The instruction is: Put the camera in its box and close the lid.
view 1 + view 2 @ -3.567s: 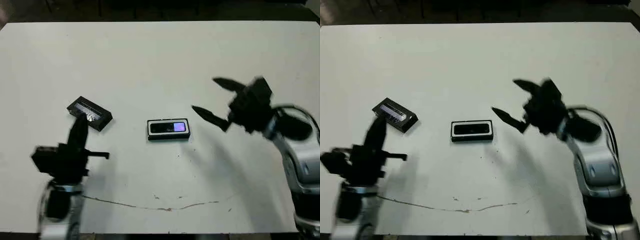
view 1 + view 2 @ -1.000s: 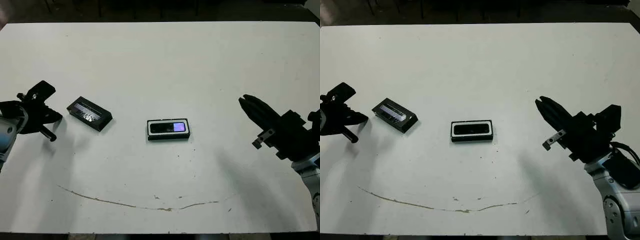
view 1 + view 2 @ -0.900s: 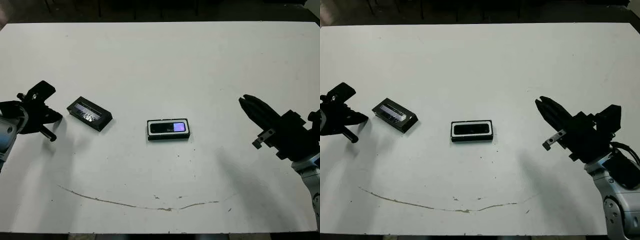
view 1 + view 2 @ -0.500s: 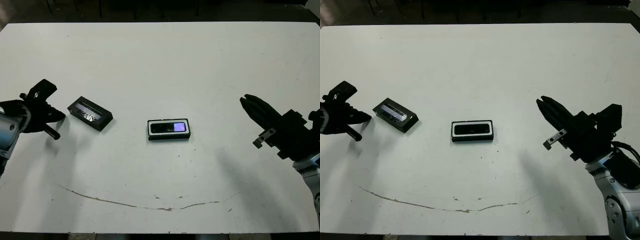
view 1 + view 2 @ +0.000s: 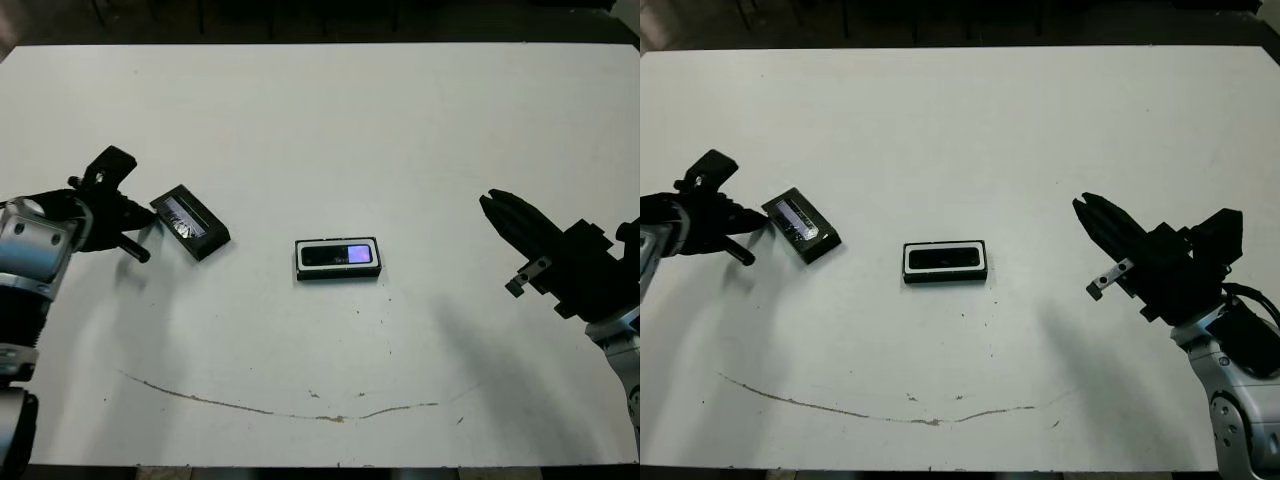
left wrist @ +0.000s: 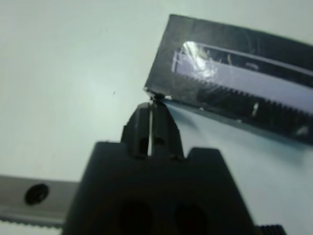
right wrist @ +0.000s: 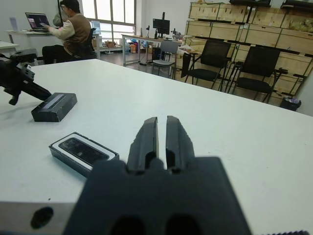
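The left tool [image 6: 152, 105], fingers pressed together and holding nothing, has moved in to touch the lid's [image 5: 193, 221] corner near the left edge of the bench [image 5: 320, 110], turning it. The camera [image 5: 338, 255] already lies in the box [image 5: 338, 272] mid-bench; only closing remains. The right tool [image 7: 161, 134], also narrow and empty, waits well apart.

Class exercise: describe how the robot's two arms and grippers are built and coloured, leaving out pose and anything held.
Each arm is a silvery-grey metal casing ending in a black, blocky wrist. The left gripper and right gripper both have two slim, tapering black fingers. A black cable loops beside the right wrist, and a small grey tab shows beneath it.
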`<control>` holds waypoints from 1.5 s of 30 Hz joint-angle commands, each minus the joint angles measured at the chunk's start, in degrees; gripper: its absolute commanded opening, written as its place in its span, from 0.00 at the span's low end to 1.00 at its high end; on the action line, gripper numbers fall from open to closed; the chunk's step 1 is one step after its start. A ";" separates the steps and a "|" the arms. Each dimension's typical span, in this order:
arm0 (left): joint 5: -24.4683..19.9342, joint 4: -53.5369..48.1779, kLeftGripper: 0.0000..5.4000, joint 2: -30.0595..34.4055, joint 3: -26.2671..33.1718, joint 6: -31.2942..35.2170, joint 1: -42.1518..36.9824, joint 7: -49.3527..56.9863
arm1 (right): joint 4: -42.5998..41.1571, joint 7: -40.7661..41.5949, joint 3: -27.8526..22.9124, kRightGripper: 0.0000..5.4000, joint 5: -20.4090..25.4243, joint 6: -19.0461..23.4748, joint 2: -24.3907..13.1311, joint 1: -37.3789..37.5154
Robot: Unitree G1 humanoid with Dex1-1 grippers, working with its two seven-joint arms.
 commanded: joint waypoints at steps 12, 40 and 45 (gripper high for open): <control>3.94 7.98 0.00 -2.46 -4.95 -9.27 -3.51 -2.73 | 1.03 0.26 -0.34 0.00 -0.22 -0.23 -0.61 1.68; 10.08 30.00 0.00 -10.02 -8.98 -25.68 -16.88 -11.22 | -0.75 -0.72 -1.14 0.00 0.35 -0.41 -0.30 5.04; 10.42 29.69 0.00 -9.18 -8.47 -24.16 -16.76 -10.35 | -0.93 -1.11 -1.15 0.00 1.06 -0.17 0.12 5.23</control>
